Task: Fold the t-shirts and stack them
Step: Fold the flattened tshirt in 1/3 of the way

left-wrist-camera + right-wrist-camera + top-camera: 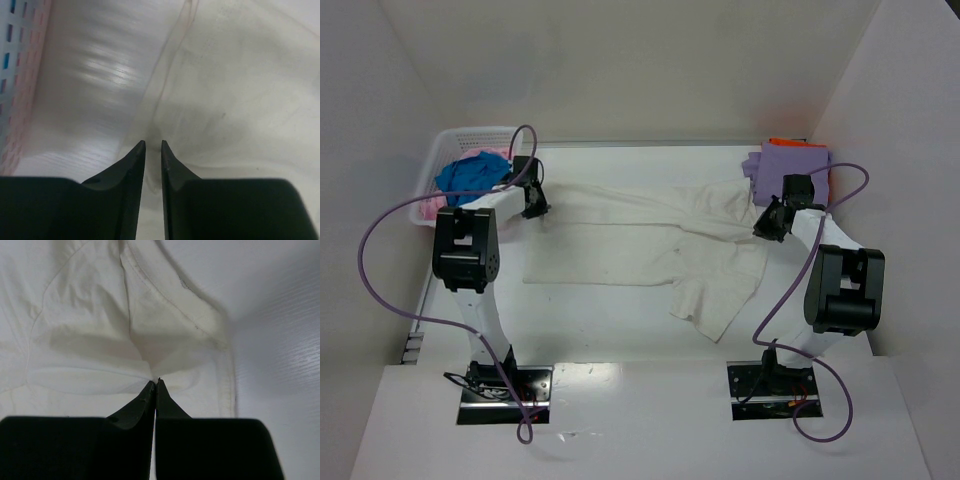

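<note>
pinching a pucker of the cream-white t-shirt [650, 240], my right claw [767, 228] has its tips pressed tight together, and the cloth tents up toward them in the right wrist view [156, 382]. that grip sits at the shirt's right end, just beside the lavender t-shirt [790, 160], which lies folded at the table's far right corner on top of an orange t-shirt [785, 142].

my left claw [534, 205] is down at the shirt's far left edge. its fingers [132, 165] stand only a narrow slit apart, and creases in the cloth run in toward that slit. whether any cloth is caught there i cannot tell.

the cream-white t-shirt lies spread across the middle of the table [590, 320], stretched between my two claws, with one part trailing toward the near right.

the blue t-shirt [470, 175] and pink t-shirt [425, 210] are heaped in the white lattice basket [445, 145] at the far left.
</note>
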Controlling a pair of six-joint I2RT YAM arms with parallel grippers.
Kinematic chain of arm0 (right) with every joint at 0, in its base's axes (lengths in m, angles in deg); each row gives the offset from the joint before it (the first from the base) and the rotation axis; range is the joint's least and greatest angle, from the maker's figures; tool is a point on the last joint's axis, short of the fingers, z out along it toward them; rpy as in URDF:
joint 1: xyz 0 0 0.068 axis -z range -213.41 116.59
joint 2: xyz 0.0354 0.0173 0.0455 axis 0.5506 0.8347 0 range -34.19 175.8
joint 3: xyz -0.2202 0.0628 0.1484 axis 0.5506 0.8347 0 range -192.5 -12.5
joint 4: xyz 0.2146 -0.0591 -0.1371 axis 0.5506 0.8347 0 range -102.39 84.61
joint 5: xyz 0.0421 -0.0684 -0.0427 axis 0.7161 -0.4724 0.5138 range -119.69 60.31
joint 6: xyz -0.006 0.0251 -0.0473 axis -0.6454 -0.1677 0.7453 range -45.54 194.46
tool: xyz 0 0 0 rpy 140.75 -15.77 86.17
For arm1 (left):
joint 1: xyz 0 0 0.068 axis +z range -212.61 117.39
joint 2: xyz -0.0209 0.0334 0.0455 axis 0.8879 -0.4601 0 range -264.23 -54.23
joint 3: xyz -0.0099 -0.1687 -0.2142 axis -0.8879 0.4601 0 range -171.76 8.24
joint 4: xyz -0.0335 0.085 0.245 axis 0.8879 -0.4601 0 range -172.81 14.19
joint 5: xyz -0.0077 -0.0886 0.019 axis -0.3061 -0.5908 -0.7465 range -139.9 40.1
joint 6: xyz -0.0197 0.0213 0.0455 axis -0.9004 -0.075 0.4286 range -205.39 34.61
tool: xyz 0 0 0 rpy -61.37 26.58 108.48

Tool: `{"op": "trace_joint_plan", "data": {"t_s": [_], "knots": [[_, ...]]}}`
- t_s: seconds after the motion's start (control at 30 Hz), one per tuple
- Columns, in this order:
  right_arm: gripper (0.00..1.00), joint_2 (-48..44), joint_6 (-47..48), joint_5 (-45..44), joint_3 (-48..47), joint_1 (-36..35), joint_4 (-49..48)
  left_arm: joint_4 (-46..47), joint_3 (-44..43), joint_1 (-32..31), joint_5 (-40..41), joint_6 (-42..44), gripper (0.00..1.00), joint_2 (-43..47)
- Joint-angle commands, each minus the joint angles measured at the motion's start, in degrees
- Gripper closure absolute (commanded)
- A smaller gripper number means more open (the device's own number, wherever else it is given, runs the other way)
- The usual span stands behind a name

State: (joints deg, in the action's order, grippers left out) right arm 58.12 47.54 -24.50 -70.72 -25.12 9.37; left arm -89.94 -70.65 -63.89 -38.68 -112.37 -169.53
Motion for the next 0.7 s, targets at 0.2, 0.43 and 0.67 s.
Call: {"op": "trace_joint_plan", "data": {"t_s": [0.2, 0.43, 0.67], "knots": [[1.00, -0.99, 1.16, -2.03, -2.43, 0.41, 0.65, -0.55, -3.98, -0.04, 0.03, 0.35, 0.84, -2.55], [1.00, -0.99, 1.16, -2.03, -2.43, 0.41, 0.65, -1.16, -3.37, -0.04, 2.31, 0.87, 0.47, -2.03], [1.00, -0.99, 1.16, -2.03, -1.90, 0.41, 0.65, -0.64, -3.99, 0.49, 0.11, 2.02, 0.72, -2.64]]}}
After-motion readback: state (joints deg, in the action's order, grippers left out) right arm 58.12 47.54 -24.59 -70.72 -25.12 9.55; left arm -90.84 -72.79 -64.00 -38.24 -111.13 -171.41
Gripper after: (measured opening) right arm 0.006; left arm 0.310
